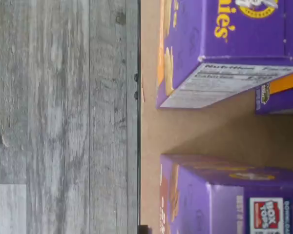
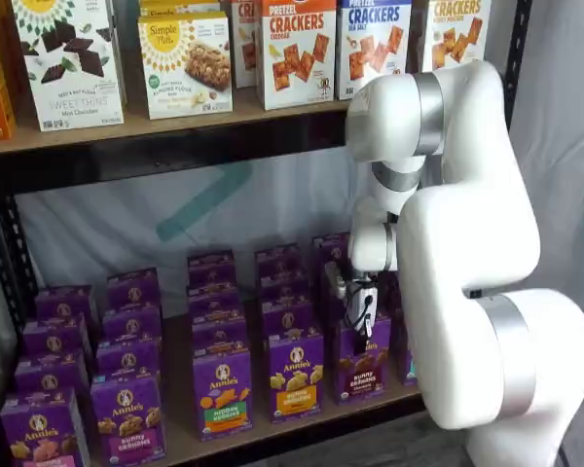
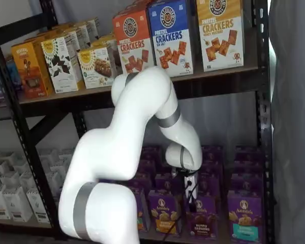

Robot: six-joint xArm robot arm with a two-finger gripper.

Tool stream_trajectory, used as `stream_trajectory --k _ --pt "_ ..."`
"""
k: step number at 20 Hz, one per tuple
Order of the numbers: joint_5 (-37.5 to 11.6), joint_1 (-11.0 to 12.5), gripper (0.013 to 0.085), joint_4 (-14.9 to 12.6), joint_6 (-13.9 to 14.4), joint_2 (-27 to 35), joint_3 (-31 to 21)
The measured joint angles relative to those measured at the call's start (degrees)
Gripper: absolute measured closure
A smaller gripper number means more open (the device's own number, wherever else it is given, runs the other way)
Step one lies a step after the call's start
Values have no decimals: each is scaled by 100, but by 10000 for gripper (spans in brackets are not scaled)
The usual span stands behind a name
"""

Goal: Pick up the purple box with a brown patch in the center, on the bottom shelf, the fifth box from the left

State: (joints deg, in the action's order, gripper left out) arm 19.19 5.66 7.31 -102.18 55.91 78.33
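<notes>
The white robot arm's gripper (image 2: 358, 313) hangs just above the small purple carton with dark brown bunny cookies (image 2: 361, 363) at the front of the brown wooden bottom shelf (image 2: 180, 443). Finger state unclear; box apparently not yet grasped or lifted.

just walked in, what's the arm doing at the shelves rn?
A white xArm is reaching into the bottom shelf of the rack, among the small purple Annie's cartons. Its gripper hangs right above the front purple box with dark brown bunny cookies, seen in both shelf views. Whether the fingers are open is not clear, and the box stands upright on the board, not lifted. The wrist view shows purple cartons on the board and grey floor beyond its edge.
</notes>
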Motion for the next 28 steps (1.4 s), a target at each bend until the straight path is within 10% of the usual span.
stream_trajectory --k 11,28 --pt "-66 -14 370 18 -7 6 -28" --pt "-32 -47 690 66 -18 -78 -136"
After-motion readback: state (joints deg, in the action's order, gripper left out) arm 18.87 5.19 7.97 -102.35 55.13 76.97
